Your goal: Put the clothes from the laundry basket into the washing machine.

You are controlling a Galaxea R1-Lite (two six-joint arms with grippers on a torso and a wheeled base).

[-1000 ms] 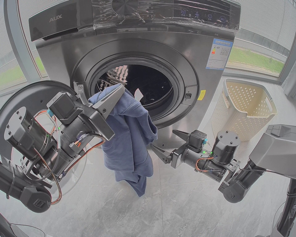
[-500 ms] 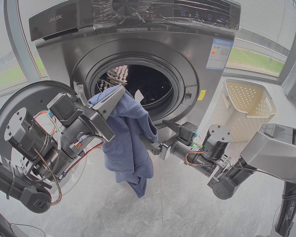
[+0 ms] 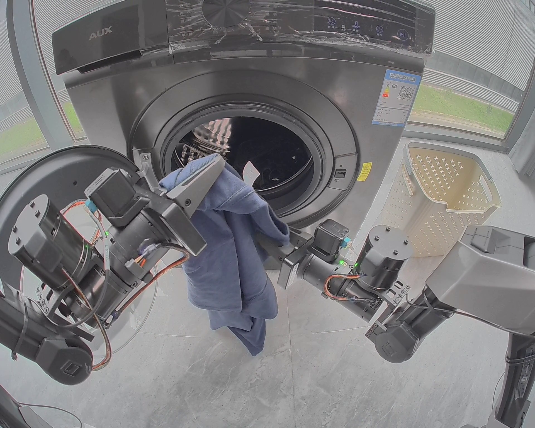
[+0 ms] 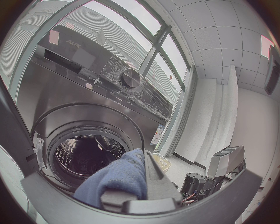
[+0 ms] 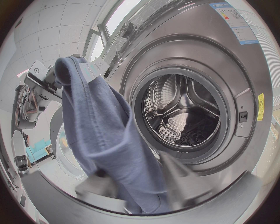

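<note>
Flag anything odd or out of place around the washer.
Crinkled plastic film still covers the washing machine control panel. The blue garment dangles from the left gripper outside the drum, hanging low toward the floor.

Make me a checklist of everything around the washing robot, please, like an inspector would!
Surface: grey marbled floor tiles.
Job's things: blue garment hangs before the open washing machine; dark clothes lie in its drum; laundry basket stands to the right, no clothes seen inside.
Clutter: nothing seen.
Jaws: left jaws shut on the garment's top; right jaws open around its hanging side.
Cables: orange wires loop along both wrists.
Surroundings: round door swung open on the left; windows behind.
</note>
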